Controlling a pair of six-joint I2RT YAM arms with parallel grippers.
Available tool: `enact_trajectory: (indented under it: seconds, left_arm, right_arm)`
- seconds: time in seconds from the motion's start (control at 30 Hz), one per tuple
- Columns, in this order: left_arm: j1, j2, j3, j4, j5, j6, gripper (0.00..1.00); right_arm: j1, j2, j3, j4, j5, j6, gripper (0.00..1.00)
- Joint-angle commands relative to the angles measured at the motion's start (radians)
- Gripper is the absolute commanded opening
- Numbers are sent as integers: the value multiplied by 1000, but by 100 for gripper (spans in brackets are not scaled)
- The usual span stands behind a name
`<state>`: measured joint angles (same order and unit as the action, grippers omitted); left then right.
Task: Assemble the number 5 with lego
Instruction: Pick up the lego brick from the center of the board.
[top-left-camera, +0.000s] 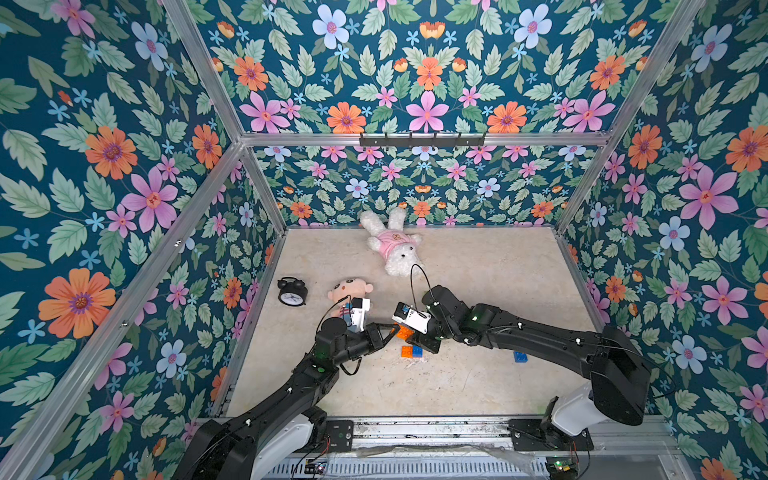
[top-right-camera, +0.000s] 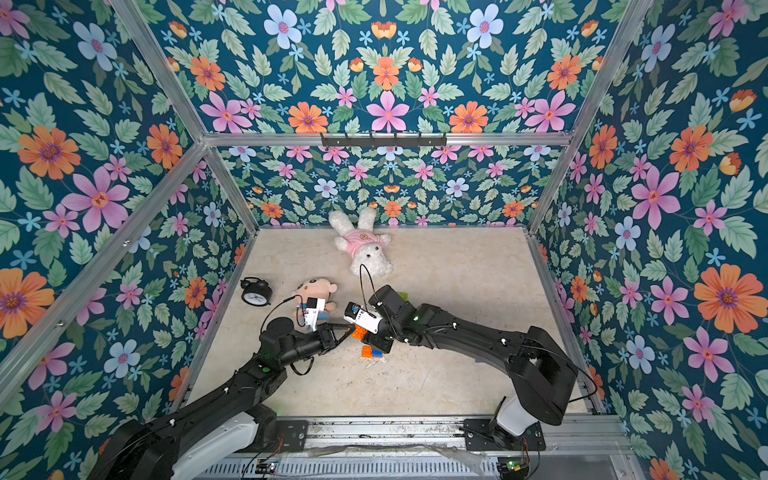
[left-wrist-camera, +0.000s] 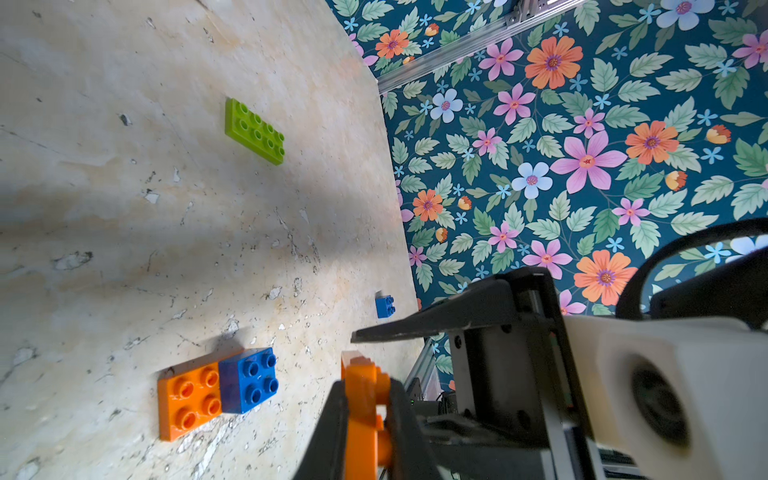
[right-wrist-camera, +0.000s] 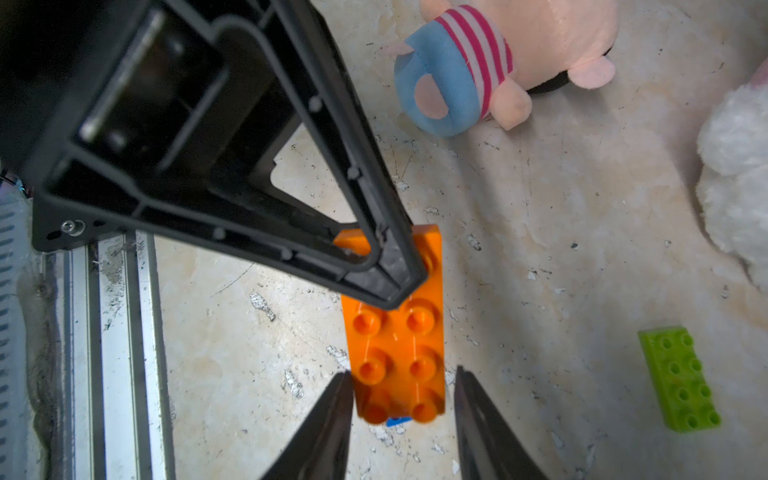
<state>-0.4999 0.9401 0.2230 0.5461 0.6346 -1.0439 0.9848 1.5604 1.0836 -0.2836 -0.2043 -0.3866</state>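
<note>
Two robot arms meet over a marbled worktop (top-left-camera: 478, 291) inside a floral-walled booth. The left gripper (right-wrist-camera: 395, 282) is clamped on one end of an orange brick (right-wrist-camera: 397, 345), studs facing the right wrist camera. The right gripper (right-wrist-camera: 402, 372) straddles the brick's other end, its jaws unclenched: one finger is at the brick's side, the other a sliver away.

The right wrist view shows that gap best (from above, the right arm covers it). A blue edge peeps from under the held brick there.

The left wrist view shows what lies below: an orange-and-blue pair (left-wrist-camera: 216, 390), joined side by side and flat on the worktop, also seen in a top view (top-left-camera: 411, 351). A loose blue brick (top-left-camera: 519, 356) sits apart, beside the right arm. The lime-green brick (left-wrist-camera: 254, 131) lies alone and shows plainly only in the wrist views.

A boy doll (top-left-camera: 349, 289), a white plush (top-left-camera: 395, 245) in a pink top and a black alarm clock (top-left-camera: 292, 291) lie behind; the top's emblem and the clock's dial are too small to read.
</note>
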Motion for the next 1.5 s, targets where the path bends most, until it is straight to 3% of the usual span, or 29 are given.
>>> enact_trajectory:
  seconds: [0.0, 0.53, 0.87, 0.93, 1.0, 1.03, 1.07, 1.27, 1.47]
  left_arm:
    - [0, 0, -1, 28, 1, 1, 0]
    - [0, -5, -5, 37, 6, -4, 0]
    - [0, -3, -7, 28, 3, 1, 1]
    - [0, -5, -4, 3, -11, 8, 28]
    - [0, -8, -4, -29, -22, 23, 46]
    - [0, -11, 0, -60, -38, 32, 68]
    - [0, -16, 5, -102, -61, 45, 77]
    - [1, -101, 23, -426, -330, 78, 85]
    - [3, -216, 17, -540, -464, 65, 86]
  right_arm:
    - [2, 5, 11, 40, -6, 8, 46]
    - [6, 41, 36, 8, -33, -3, 45]
    - [6, 24, 35, -14, -36, -16, 17]
    - [6, 24, 37, -27, -37, -20, 17]
    - [6, 26, 31, -38, -33, -35, 17]
    - [6, 28, 27, -44, -29, -45, 17]
    - [6, 29, 23, -52, -25, -60, 16]
    - [-2, 67, 7, -123, -29, -179, 16]
    - [-56, 189, 94, -255, -74, -243, 15]
